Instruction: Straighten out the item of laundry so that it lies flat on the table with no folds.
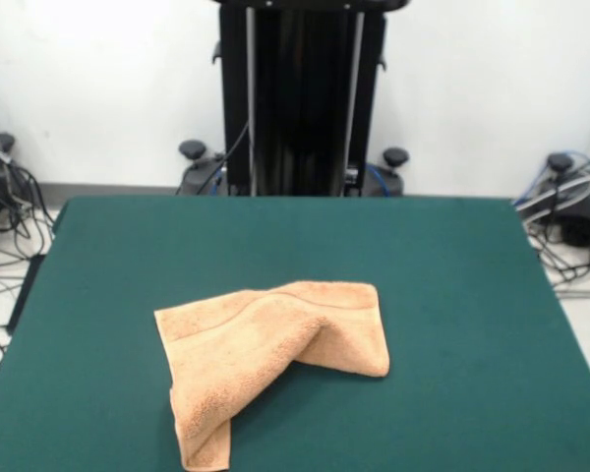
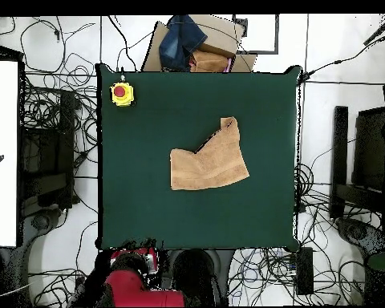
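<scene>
Near the middle of the dark green felt table (image 1: 472, 295) lies a crumpled peach-orange terry towel (image 1: 265, 344), one flap folded over, hiding its underside. The gripper is out of sight, so its jaws' state is unknown.

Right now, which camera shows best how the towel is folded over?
The front view. There the towel shows its raised fold, one flap draped over the rest and a corner trailing toward the near table edge. The overhead view gives only its flat outline, an uneven shape with one corner sticking out.
</scene>
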Motion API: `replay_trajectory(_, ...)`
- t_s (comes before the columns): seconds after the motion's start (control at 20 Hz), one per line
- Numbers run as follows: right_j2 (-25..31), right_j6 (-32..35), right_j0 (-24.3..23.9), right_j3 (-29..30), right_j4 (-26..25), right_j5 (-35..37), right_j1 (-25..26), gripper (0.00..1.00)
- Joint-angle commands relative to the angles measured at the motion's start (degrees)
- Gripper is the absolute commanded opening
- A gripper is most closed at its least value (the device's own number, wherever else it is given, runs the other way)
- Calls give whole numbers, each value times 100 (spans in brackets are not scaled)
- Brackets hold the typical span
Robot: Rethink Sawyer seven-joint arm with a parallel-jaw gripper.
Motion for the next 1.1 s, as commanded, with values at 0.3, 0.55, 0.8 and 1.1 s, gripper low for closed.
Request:
replay_trajectory(0.3,57,1050,153,-66,362,1815,261,100)
replay_trajectory(0.55,-19,1142,178,441,226,902,553,100)
replay_trajectory(0.8,109,1069,-41,751,281,-7,1303,100)
replay_trajectory(1.1,48,1261,-48,797,-33,-1674,2665,100)
